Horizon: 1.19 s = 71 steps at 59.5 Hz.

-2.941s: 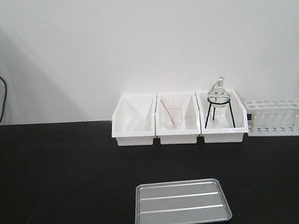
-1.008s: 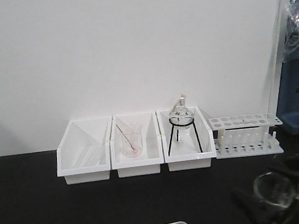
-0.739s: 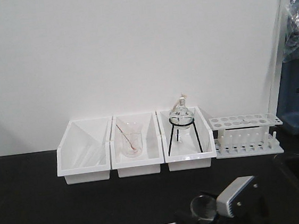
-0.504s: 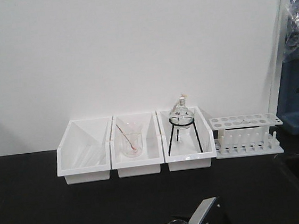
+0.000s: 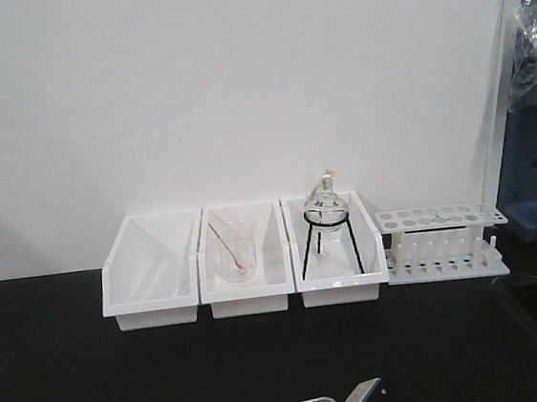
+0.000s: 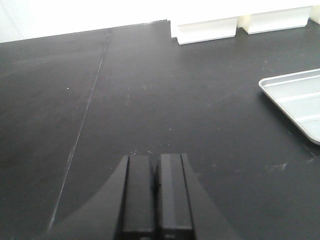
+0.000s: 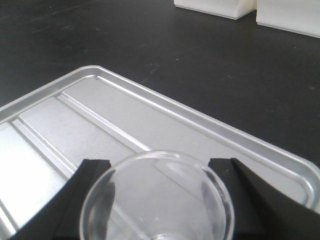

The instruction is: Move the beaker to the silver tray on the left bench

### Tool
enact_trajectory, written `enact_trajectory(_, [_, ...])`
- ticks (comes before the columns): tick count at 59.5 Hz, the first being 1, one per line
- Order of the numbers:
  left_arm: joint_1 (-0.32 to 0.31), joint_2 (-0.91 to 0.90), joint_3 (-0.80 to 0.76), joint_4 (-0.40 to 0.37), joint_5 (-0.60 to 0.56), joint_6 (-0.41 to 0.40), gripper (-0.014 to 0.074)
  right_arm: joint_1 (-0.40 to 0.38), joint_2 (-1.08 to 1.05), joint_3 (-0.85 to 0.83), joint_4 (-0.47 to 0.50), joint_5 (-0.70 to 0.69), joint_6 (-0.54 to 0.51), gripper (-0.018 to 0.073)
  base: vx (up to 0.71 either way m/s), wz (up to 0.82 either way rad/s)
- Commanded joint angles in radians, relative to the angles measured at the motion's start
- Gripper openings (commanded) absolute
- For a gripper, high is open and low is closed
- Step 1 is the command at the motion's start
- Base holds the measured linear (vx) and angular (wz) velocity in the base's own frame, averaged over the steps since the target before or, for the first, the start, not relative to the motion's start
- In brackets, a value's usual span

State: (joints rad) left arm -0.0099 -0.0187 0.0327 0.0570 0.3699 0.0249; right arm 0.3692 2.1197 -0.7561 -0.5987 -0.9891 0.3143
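Right gripper grasps clear glass beaker between black fingers, rim up, over silver tray; whether beaker touches tray, cannot tell; tray on black bench, near white bins; left gripper clenched, well apart from tray.

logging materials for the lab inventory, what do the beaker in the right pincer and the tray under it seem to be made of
The beaker looks like clear, colourless glass: the tray's ridges show through its wall and its round rim catches highlights, though clear plastic can't be ruled out. The silver tray looks like brushed grey metal, probably aluminium or steel: a matte sheen, pressed ridges and a rolled, rounded rim.
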Motion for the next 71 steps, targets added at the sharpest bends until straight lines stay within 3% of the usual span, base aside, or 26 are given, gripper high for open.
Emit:
enact_trajectory(1, [-0.006,-0.007,0.02,-0.003,-0.075,-0.002,0.0001,-0.001,-0.042,-0.013,0.008,-0.042,0.003,0.0079,0.0,0.0])
enact_trajectory(11, [-0.006,-0.007,0.02,-0.003,-0.075,-0.002,0.0001,-0.001,-0.042,-0.013,-0.002,-0.047,0.035,0.0243,0.0,0.0])
enact_trajectory(27, [-0.006,-0.007,0.02,-0.003,-0.075,-0.002,0.0001,-0.001,-0.055,-0.013,-0.005,-0.047,0.061,0.0605,0.0,0.0])
enact_trajectory(37, [-0.006,-0.007,0.02,-0.003,-0.075,-0.002,0.0001,-0.001,-0.117,-0.013,-0.004,0.004,0.059,0.0685,0.0,0.0])
enact_trajectory(50, [-0.006,-0.007,0.02,-0.003,-0.075,-0.002,0.0001,-0.002,-0.285,-0.013,-0.005,0.065,0.058,0.0654,0.0,0.0])
enact_trajectory(57, [-0.006,-0.007,0.02,-0.003,-0.075,-0.002,0.0001,-0.002,-0.445,-0.013,-0.005,0.147,0.146,0.0585,0.0,0.0])
enact_trajectory(63, [-0.006,-0.007,0.02,-0.003,-0.075,-0.002,0.0001,-0.002,-0.599,-0.013,-0.03,0.309,0.285,0.0463,0.0,0.0])
enact_trajectory(71, [-0.006,-0.007,0.02,-0.003,-0.075,-0.002,0.0001,-0.002,-0.845,-0.013,-0.189,0.628,0.537,0.0154,0.0,0.0])
